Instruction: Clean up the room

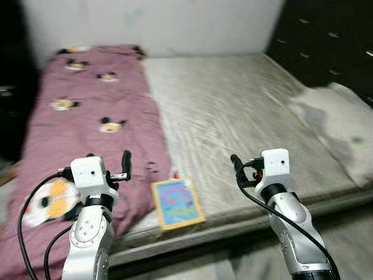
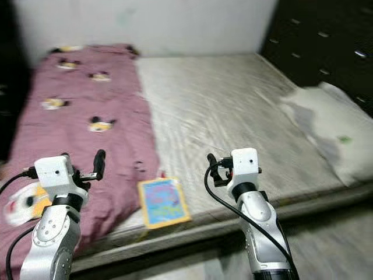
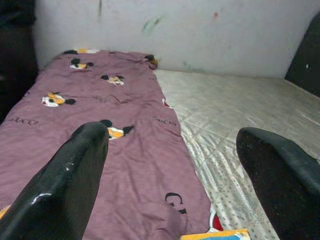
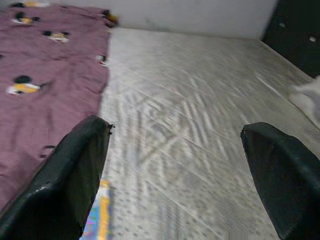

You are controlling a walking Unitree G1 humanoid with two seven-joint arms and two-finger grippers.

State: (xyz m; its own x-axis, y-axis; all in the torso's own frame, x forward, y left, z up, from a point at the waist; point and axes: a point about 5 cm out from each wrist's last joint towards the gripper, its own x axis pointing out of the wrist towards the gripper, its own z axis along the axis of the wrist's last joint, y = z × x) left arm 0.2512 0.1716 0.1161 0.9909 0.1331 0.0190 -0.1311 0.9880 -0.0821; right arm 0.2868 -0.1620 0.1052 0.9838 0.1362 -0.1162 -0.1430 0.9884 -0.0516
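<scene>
A colourful picture book (image 1: 177,203) lies flat at the front edge of the grey mattress (image 1: 245,111), just beside a maroon blanket (image 1: 87,111) printed with cartoon mice. My left gripper (image 1: 123,168) hovers over the blanket's front part, left of the book. In the left wrist view the left gripper (image 3: 175,180) is open and holds nothing. My right gripper (image 1: 238,169) is raised over the mattress, right of the book. The right wrist view shows the right gripper (image 4: 175,175) open too, with the book's edge (image 4: 97,215) low beside one finger.
A white pillow (image 1: 341,128) lies on the mattress's right side by a dark padded headboard (image 1: 326,41). A white wall (image 1: 163,23) closes the far side. Dark furniture (image 1: 11,87) stands at the left. The floor (image 1: 349,227) runs along the bed's front.
</scene>
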